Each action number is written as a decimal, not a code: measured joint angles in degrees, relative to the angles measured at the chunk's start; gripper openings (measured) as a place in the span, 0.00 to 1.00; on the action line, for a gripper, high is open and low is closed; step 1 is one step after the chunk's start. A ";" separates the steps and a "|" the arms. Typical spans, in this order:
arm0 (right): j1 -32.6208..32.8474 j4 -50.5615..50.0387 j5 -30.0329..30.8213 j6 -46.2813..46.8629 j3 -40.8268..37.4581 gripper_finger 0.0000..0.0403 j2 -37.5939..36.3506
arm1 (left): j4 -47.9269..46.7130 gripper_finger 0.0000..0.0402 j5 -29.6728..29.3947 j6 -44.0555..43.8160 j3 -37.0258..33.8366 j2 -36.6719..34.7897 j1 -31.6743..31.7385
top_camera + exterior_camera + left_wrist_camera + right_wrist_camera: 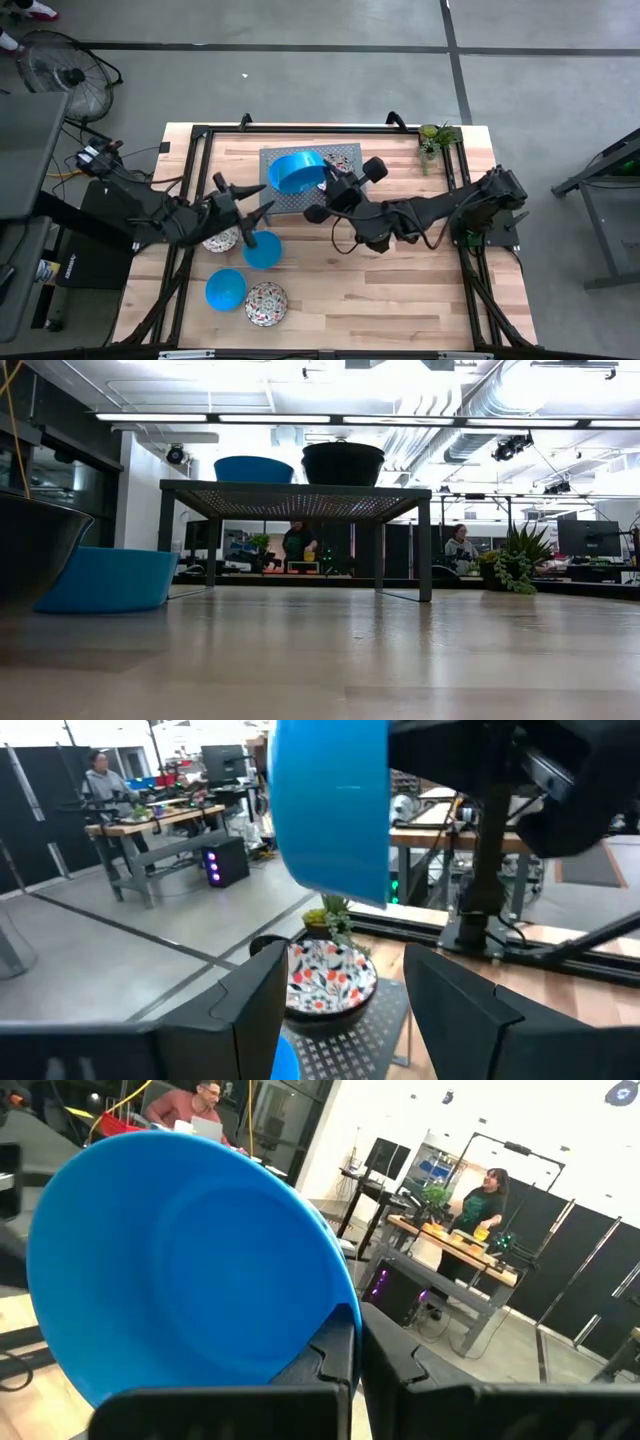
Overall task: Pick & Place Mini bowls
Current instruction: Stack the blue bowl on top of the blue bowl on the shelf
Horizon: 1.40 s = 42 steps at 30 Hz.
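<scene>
1. A pale wooden table (pixel 400 290) is seen from above, with 2 dark robot arms reaching in from the left and right.
2. A grey perforated metal stand (pixel 345 158) sits at the far middle of the table.
3. A plain bright blue plastic mini bowl (pixel 296 173) is held tilted on its side over the stand by the right gripper (pixel 330 184); its jaws are pinched on the bowl's rim (pixel 335 1342).
4. A white floral-patterned mini bowl (pixel 328 975) is seen resting on the stand in the left wrist view.
5. The left gripper (pixel 251 213) hovers by the stand's left edge, beyond a second blue bowl (pixel 262 250) on the table, jaws spread.
6. A floral bowl (pixel 220 240) lies partly hidden under the left arm.
7. Near the front, a third blue bowl (pixel 225 289) and another floral bowl (pixel 266 303) sit side by side.
8. A small green plant (pixel 436 136) stands at the far right corner.
</scene>
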 joint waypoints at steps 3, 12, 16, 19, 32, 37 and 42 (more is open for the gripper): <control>-0.19 -0.04 -0.29 0.22 0.00 0.00 0.09 | 1.84 0.49 1.68 1.65 0.02 0.00 1.38; -2.25 0.26 -3.34 2.45 0.00 0.00 0.43 | 3.97 0.49 7.41 1.76 0.02 0.00 5.26; -2.58 0.17 -3.81 2.17 -0.13 0.00 0.90 | 4.45 0.49 7.38 1.76 0.02 0.00 6.17; -2.93 0.61 -4.60 2.41 -0.13 0.00 1.07 | 4.95 0.49 7.22 1.94 0.02 0.00 6.20; -4.38 1.39 -8.10 3.41 -0.09 0.00 2.45 | 5.41 0.49 -0.99 2.63 0.02 0.00 6.15; -4.59 1.55 -9.70 3.48 -0.09 0.00 2.45 | 5.45 0.49 -5.63 2.61 0.02 0.02 6.28; -5.38 1.80 -11.93 3.47 -0.09 0.00 2.45 | 5.53 0.49 -4.92 2.59 0.05 0.39 8.38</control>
